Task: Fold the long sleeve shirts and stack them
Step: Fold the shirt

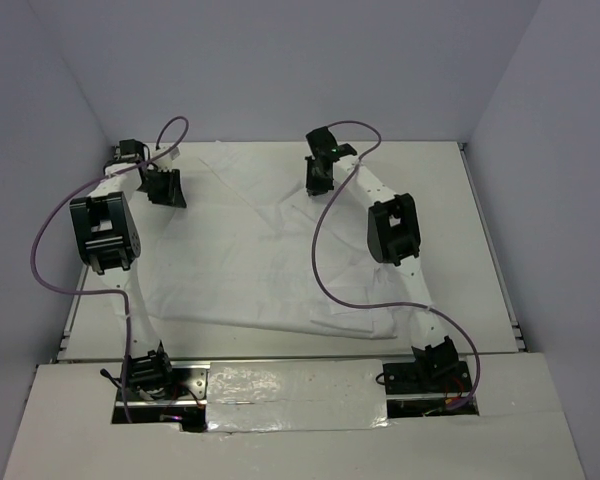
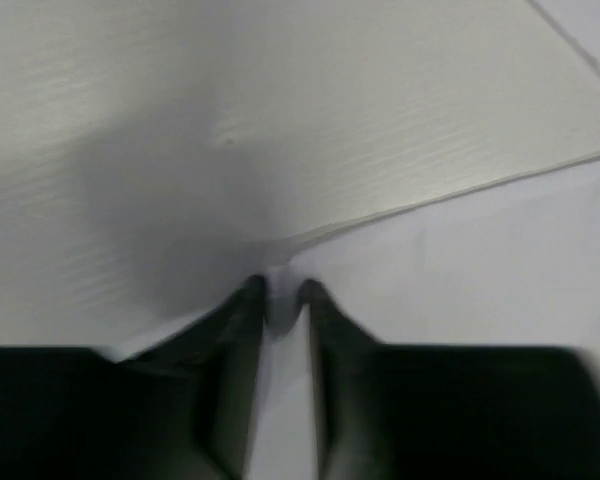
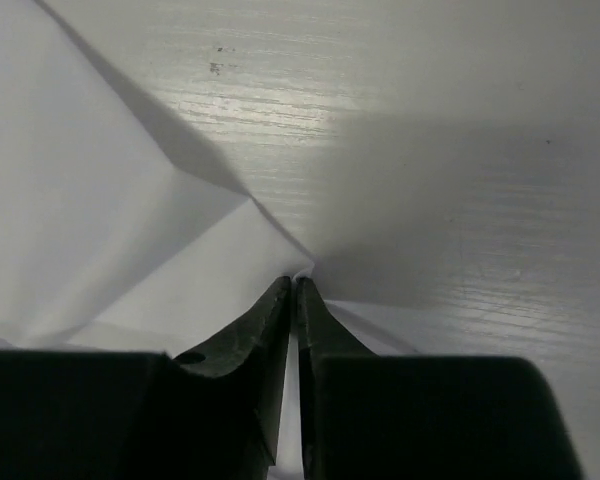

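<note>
The white long sleeve shirt (image 1: 270,265) lies spread and wrinkled across the table. At its far left corner my left gripper (image 1: 164,188) points down. In the left wrist view this gripper (image 2: 278,290) has its jaws drawn close, with a fold of the shirt's edge (image 2: 460,270) between the tips. My right gripper (image 1: 320,180) stands at the shirt's far edge, right of the middle. The right wrist view shows the right gripper (image 3: 295,282) shut on a puckered peak of the shirt (image 3: 100,200), and creases run out from the pinch.
The white tabletop (image 1: 460,210) shows bare to the right of the shirt and along the back by the grey walls. A purple cable (image 1: 320,255) from the right arm loops over the cloth. Another purple cable (image 1: 40,240) hangs off the table's left edge.
</note>
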